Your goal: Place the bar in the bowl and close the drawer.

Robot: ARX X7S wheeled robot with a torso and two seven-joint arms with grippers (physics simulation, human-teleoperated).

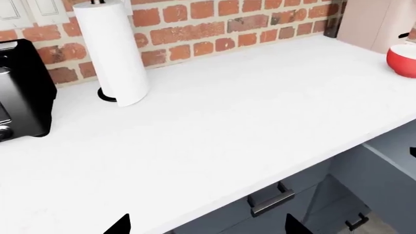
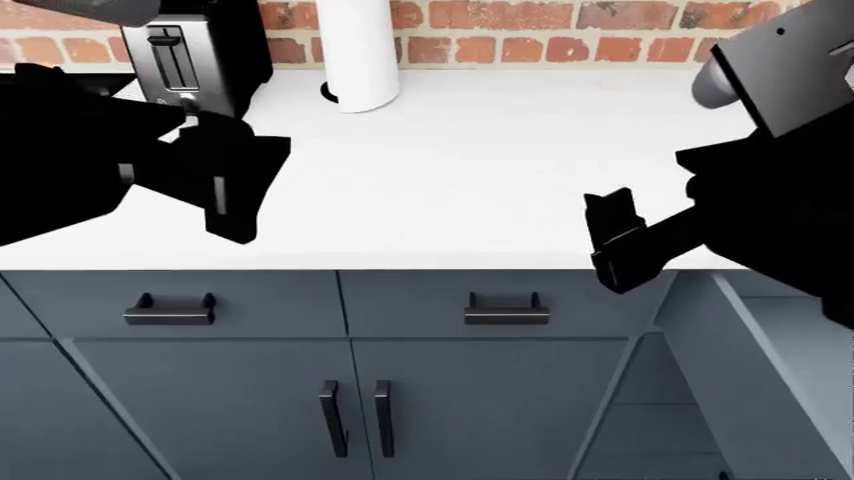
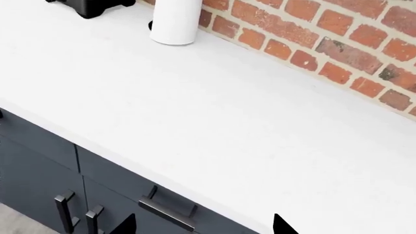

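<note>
Lower frame: slate cabinet doors [image 2: 267, 400] with vertical black handles; the drawer [image 2: 781, 380] stands open at lower right. Mid frame: left tool [image 2: 230, 190] and right tool [image 2: 617, 240], fingers apart, empty, above the white worktop [image 2: 467, 180]. Far: toaster [image 2: 187, 55], paper towel roll [image 2: 358, 50]. Bowl [image 1: 403, 59] on the worktop's far end.

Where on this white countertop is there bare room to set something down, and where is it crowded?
The white countertop is bare from the white paper towel roll forward to its front edge. The back left corner is crowded: the black toaster stands beside the roll.
</note>
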